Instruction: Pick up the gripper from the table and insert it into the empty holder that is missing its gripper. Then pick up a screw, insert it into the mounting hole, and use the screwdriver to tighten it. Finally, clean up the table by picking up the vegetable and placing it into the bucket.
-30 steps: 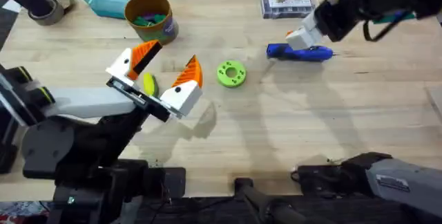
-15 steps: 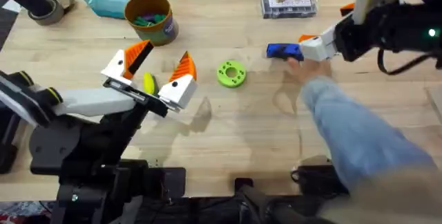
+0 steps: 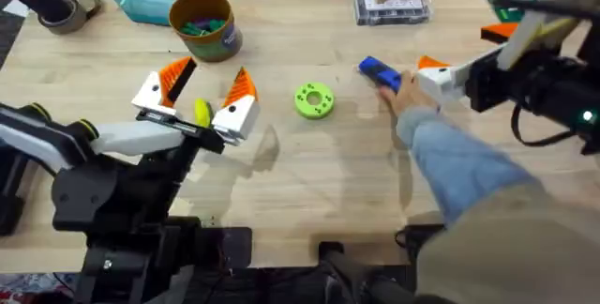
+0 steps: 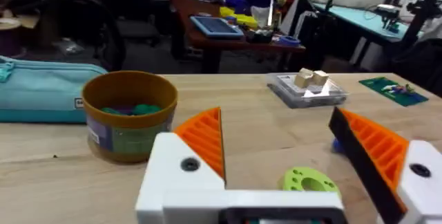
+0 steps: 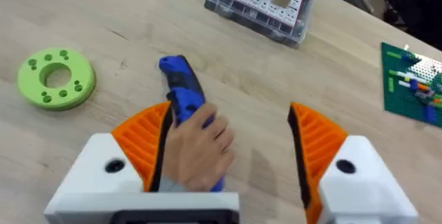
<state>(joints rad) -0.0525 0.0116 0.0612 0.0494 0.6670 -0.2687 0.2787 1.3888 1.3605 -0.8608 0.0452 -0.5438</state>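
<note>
Right now we see a person's hand (image 5: pixel 197 144) wrapped around the screwdriver (image 3: pixel 380 72), fingers curled on its blue handle, just in front of the right gripper (image 5: pixel 228 151), whose orange pads stand wide apart around hand and tool without touching either. We judge this a handover or repositioning of the screwdriver, so the tightening step is the one in hand.

Taking the screwdriver as our landmark: the green ring (image 3: pixel 314 99) lies near it toward the table's middle, the clear parts box (image 3: pixel 393 2) sits just beyond it, and the bucket (image 3: pixel 202 24) stands well apart past the ring, with coloured pieces inside. The left gripper (image 3: pixel 199 107) hovers open farther still, with a yellow-green piece on the table beneath it. We cannot pick out a screw or the holder.

Next, we think the right gripper must close squarely on the handle once the hand lets go.
</note>
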